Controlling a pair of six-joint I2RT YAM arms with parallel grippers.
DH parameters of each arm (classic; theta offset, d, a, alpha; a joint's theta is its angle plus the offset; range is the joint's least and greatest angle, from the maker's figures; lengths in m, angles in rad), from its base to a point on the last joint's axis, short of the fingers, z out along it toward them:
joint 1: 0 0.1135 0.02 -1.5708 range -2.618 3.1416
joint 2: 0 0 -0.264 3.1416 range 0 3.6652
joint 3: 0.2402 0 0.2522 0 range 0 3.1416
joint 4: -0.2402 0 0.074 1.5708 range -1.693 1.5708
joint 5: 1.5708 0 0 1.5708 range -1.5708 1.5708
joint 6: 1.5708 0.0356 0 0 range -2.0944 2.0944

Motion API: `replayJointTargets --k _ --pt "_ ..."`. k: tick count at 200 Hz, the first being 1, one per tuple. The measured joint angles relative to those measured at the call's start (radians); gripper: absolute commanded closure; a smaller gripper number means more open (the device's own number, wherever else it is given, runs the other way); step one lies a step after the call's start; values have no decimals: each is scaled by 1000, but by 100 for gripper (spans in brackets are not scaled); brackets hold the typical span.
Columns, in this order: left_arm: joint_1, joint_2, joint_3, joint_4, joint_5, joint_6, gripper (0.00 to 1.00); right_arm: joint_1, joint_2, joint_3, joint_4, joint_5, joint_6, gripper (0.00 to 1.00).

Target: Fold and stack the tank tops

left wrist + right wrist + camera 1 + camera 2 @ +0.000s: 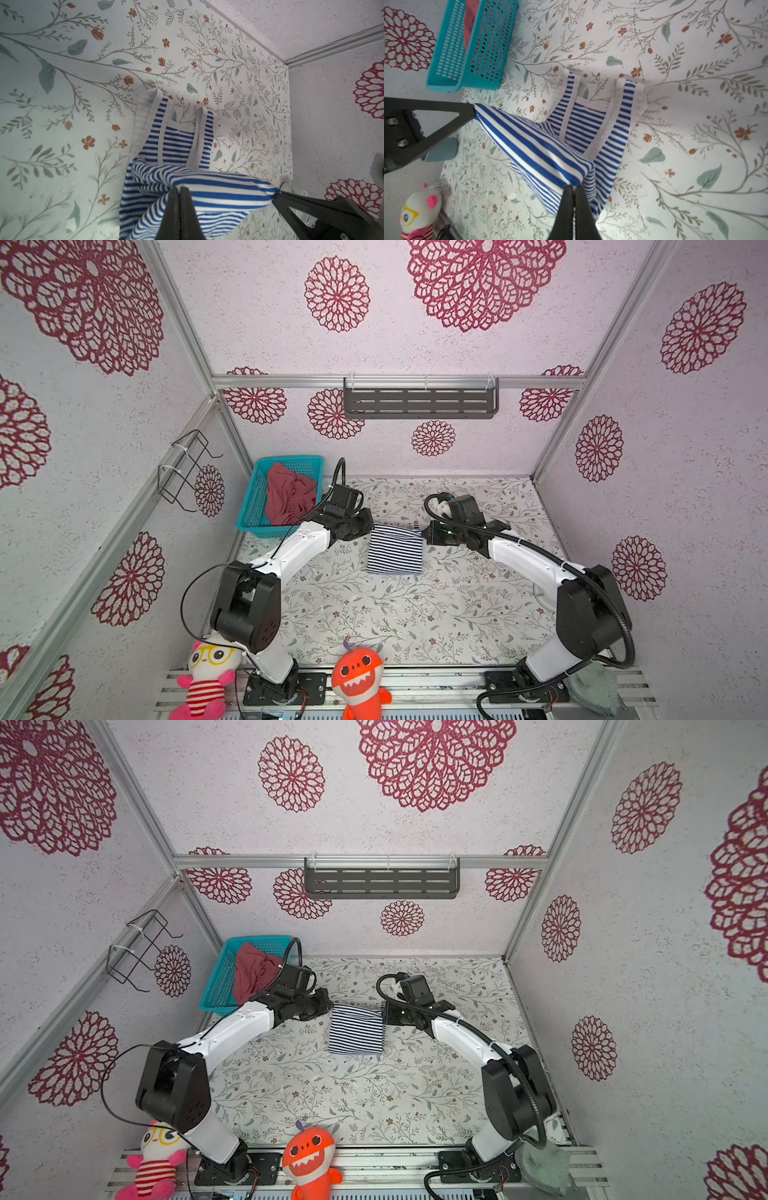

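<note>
A: Where do we have the striped tank top [395, 549]?

B: In the middle of the table [415, 614], half raised. Our left pincer [371, 527] is pressed together on one corner of the lifted fold, and our right pincer [423, 534] pinches the opposite corner, so the cloth runs taut between them.

A: Why hold it at both ends?

B: A stretched edge should come down straight. We judge this a fold in progress, with the strap end lying flat on the table as the anchor.

A: And the rose-red tank top [289, 497]?

B: Crumpled in the teal basket [251, 506] at the far left corner, well apart from our work. We'd say it waits there so the two garments don't tangle — we take one at a time, and stacking comes after.
</note>
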Motion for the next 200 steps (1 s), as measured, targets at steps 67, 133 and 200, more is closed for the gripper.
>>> replayJointTargets --k 67,133,200 --pt "46 258 191 19 38 60 100 -58 233 144 26 -49 -52 100" --pt "98 454 410 -30 54 138 36 -108 395 331 -49 31 -145 40" --pt "-7 182 101 110 13 14 48 21 163 92 115 58 24 75"
